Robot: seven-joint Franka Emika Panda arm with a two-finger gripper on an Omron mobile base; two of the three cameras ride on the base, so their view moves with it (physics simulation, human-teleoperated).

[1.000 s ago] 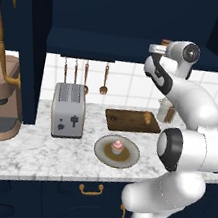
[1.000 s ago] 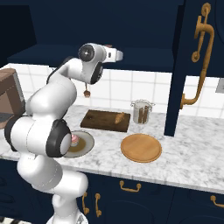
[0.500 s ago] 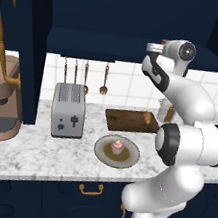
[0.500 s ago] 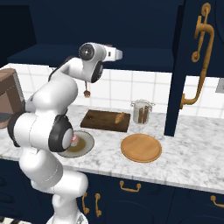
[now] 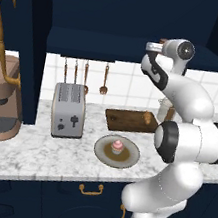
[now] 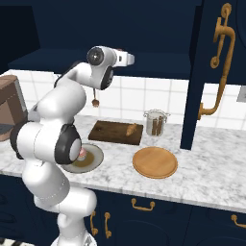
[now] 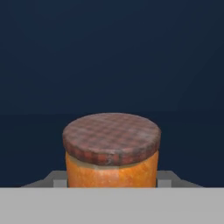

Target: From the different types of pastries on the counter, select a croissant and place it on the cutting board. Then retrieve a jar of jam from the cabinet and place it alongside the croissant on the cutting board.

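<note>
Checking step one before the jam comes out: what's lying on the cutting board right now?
On the cutting board lies the croissant, near its right end. The rest of the board is bare; the arm covers its right edge in the left base view.

I see the jar of jam upright at the lower centre of the hand view, orange with a brown checked lid. The croissant lies on the cutting board, at its right end; the cupcake stands lower in frame.

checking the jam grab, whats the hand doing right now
Hand: fingers on either side of the jar of jam; whether they grip it cannot be told.
</note>
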